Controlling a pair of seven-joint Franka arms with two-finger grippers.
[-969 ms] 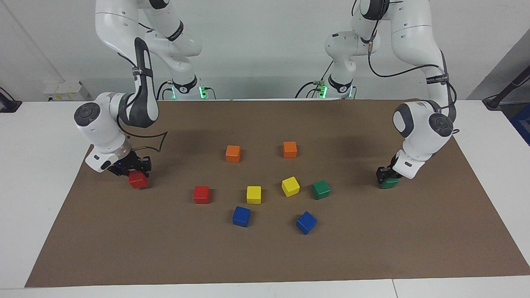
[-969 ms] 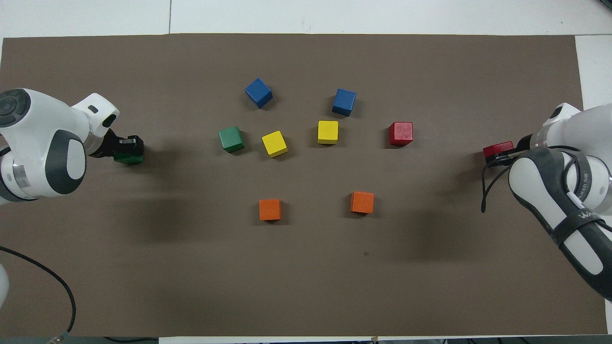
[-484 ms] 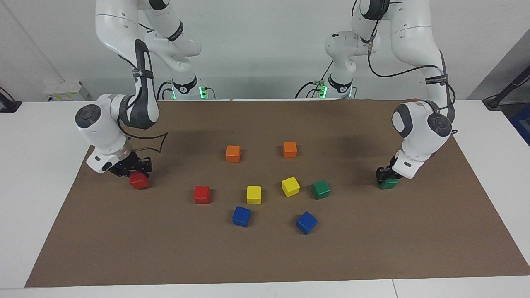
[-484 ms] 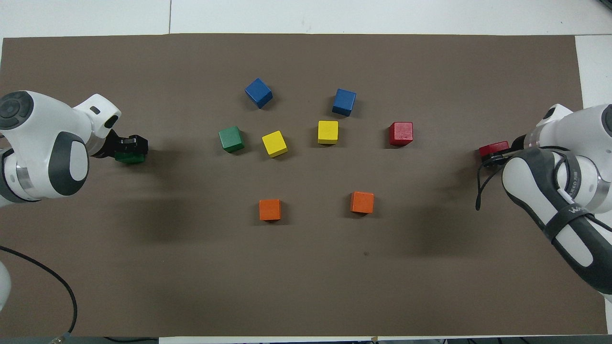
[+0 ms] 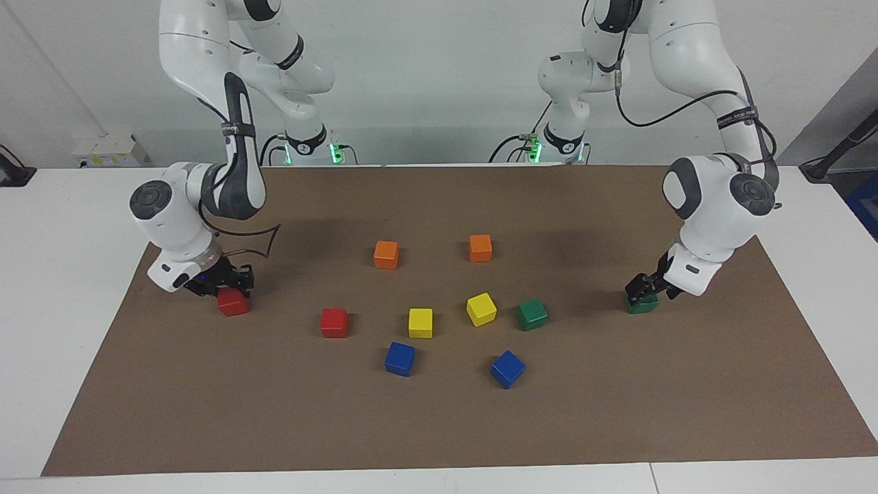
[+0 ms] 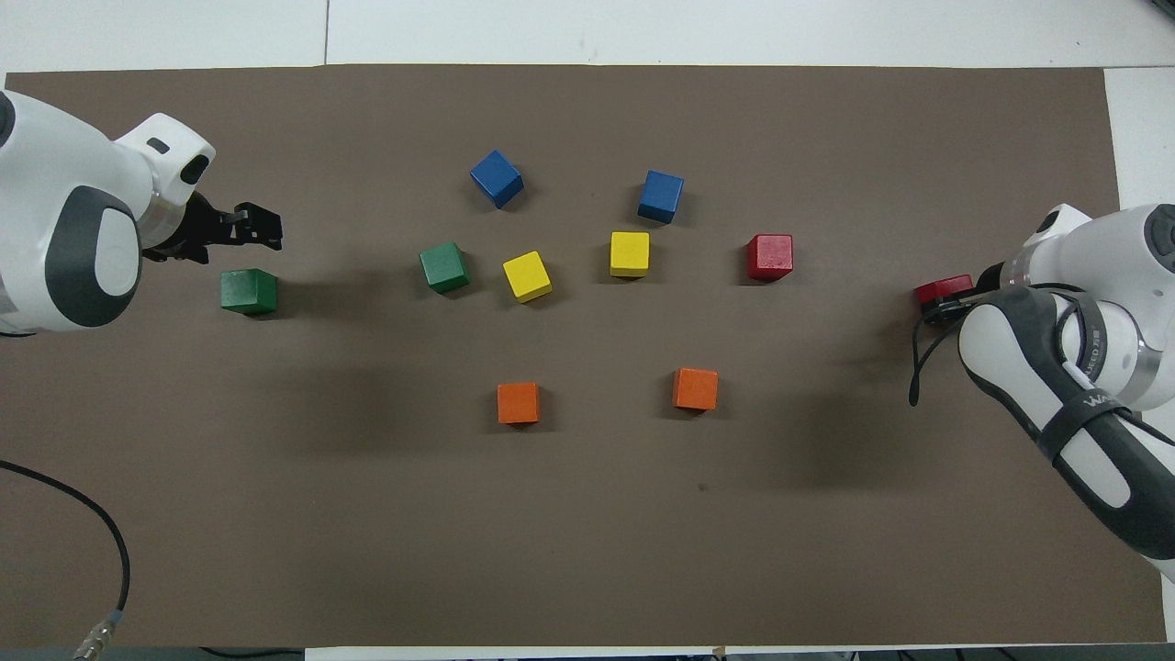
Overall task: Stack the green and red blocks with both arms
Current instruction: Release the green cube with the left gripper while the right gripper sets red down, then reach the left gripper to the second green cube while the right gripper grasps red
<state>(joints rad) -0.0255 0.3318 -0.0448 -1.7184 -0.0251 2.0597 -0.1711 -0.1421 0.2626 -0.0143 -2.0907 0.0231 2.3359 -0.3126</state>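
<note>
In the facing view, we see the left white jointed arm bent down at its end of the brown mat [image 5: 617,425], its small black left gripper [image 5: 643,287] raised just over a dark green glossy cube [image 5: 643,304], fingers spread and holding nothing. The cube sits on the mat. The right white arm crouches low at its own end; the right gripper [image 5: 230,285] is clamped on a bright red glossy cube [image 5: 234,302] that seems to touch the mat. A second red cube [image 5: 334,322] and a second green cube [image 5: 532,315] lie among the yellow, blue and orange cubes mid-mat.

From the overhead view, we see the left gripper [image 6: 252,227] released, with the freed green cube [image 6: 249,292] clear of its fingertips. The right gripper [image 6: 955,305] is mostly hidden by its own arm, the held red cube [image 6: 942,290] peeking out. The loose green cube [image 6: 444,267] and loose red cube [image 6: 769,256] flank two yellow cubes.
</note>
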